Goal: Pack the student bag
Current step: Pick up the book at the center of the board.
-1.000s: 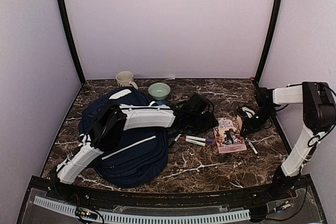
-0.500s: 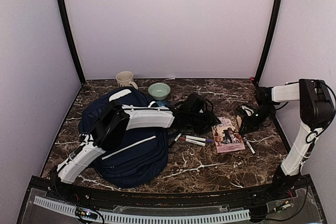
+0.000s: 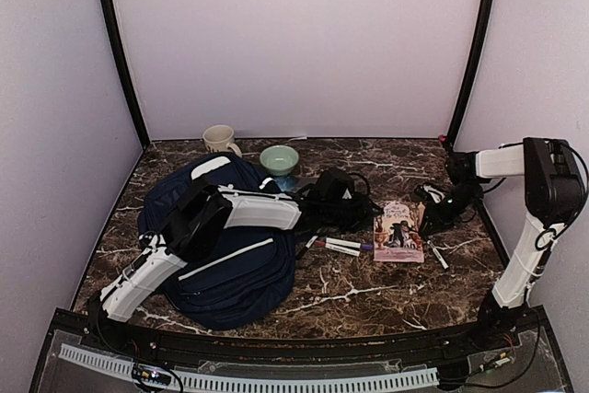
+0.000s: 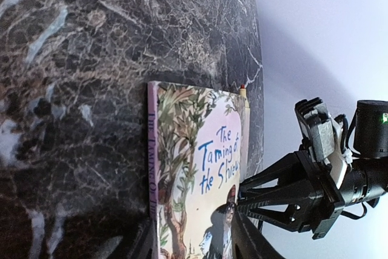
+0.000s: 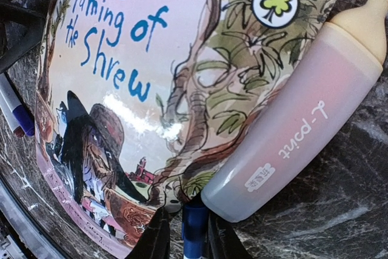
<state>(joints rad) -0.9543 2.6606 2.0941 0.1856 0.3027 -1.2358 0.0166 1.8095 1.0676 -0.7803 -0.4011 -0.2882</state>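
While the student bag (image 3: 230,269) lies at the left of the bench (image 3: 368,306), I read this as book pickup: left gripper (image 4: 194,248) is open at the book's edge, right gripper (image 5: 189,238) pinched on a blue pen (image 5: 194,222); next needs a firm hold, then a carry to the bag.

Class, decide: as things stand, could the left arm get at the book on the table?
Probably yes. The left gripper is open right at the book's end, with nothing between; only the right gripper at the far edge might crowd it.
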